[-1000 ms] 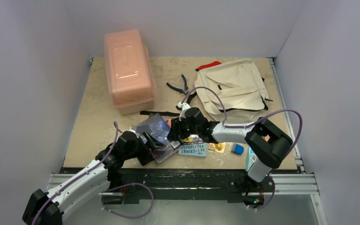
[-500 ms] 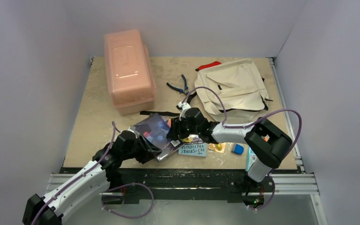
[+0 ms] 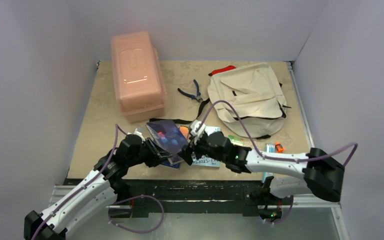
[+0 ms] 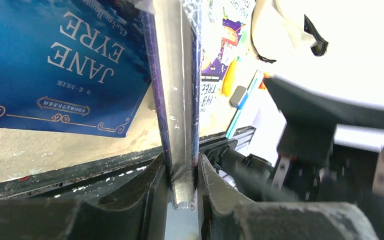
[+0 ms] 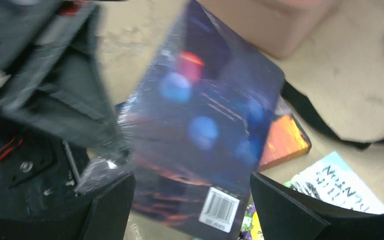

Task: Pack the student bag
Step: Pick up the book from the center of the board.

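Left fingers [image 3: 159, 152] clamp a wrapped book [image 3: 166, 136]; right fingers [image 3: 190, 150] spread wide, holding nothing.
The book stands tilted on the near side of the pink box [image 3: 137, 75], gripped by its lower edge. The bag [image 3: 247, 92] lies flat on the desk, right of the box.

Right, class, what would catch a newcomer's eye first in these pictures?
The dark shrink-wrapped book stands out, held up at the near middle with its edge clamped in the left jaws and the right jaws open facing it. Behind it, a big pink box sits far left and the cream bag lies far right.
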Controlling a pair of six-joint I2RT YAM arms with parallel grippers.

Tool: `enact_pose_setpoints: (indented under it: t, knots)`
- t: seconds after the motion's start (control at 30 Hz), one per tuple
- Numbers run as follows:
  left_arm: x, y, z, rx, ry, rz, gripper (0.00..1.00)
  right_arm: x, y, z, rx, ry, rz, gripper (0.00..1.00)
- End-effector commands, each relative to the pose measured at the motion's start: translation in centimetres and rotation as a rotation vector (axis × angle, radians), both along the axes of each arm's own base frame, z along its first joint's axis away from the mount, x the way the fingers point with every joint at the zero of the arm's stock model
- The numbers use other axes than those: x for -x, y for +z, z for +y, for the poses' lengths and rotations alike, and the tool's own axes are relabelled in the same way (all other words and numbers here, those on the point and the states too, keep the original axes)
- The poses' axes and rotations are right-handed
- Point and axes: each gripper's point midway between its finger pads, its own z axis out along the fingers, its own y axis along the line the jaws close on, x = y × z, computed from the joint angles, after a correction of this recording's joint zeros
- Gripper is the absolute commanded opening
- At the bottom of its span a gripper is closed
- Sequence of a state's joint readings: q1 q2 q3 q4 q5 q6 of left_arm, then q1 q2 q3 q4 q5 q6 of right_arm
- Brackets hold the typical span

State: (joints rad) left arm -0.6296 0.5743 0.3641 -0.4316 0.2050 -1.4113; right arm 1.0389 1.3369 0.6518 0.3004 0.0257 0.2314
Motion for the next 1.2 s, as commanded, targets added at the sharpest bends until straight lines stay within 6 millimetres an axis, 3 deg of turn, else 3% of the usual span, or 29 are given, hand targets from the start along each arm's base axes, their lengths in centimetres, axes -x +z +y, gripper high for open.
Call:
enact_pose_setpoints:
  t: [0.0, 0.17, 0.3, 0.4, 0.47, 0.53, 0.67, 0.7, 0.83, 0.93, 1.03, 1.17]
  knots:
    - [-1.1, 3.5, -0.7, 0.050, -0.005, -0.098, 0.18, 1.0, 3.8, -1.2, 0.049, 0.037, -0.469, 0.90]
    - [-1.1, 3.5, -0.3, 0.032, 0.005, -0.104, 0.09, 5.2, 3.7, -0.3, -0.008, 0.201, -0.631, 0.92]
    - [-1.2, 3.7, -0.4, 0.036, 0.006, -0.100, 0.07, 6.9, 2.4, 1.4, 0.091, 0.166, -0.719, 0.91]
    - [-1.2, 3.9, -0.4, 0.037, 0.007, -0.101, 0.04, 4.9, 2.6, 1.1, 0.223, -0.086, -0.813, 0.90]
    - [-1.2, 3.8, -0.4, 0.034, 0.008, -0.096, 0.02, 4.2, 3.7, 0.9, 0.252, -0.238, -0.873, 0.90]
    - [-1.2, 3.8, -0.4, 0.036, 0.006, -0.095, 0.02, 3.8, 4.4, 0.9, 0.265, -0.307, -0.917, 0.89]
    - [-1.0, 4.3, -0.6, 0.047, -0.008, -0.105, 0.02, 3.8, 3.6, 2.5, 0.283, -0.308, -0.916, 0.84]
    - [-1.0, 4.3, -0.6, 0.046, -0.012, -0.105, 0.02, 3.8, 3.6, 2.7, 0.285, -0.306, -0.917, 0.79]
    - [-1.0, 4.7, -0.4, 0.030, -0.015, -0.123, 0.03, 4.0, 3.5, 2.8, 0.265, -0.283, -0.889, 0.22]
    - [-1.5, 6.0, 0.2, -0.020, -0.009, -0.174, 0.28, 4.0, 3.6, 2.0, 0.234, -0.272, -0.853, 0.00]
    - [-2.7, 8.2, 1.9, -0.167, -0.009, -0.297, 0.61, 3.6, 4.7, 0.9, 0.181, -0.293, -0.792, 0.00]
    - [-4.6, 13.7, 5.1, -0.369, 0.025, -0.515, 0.82, 1.7, 7.3, -0.2, 0.118, -0.346, -0.611, 0.00]
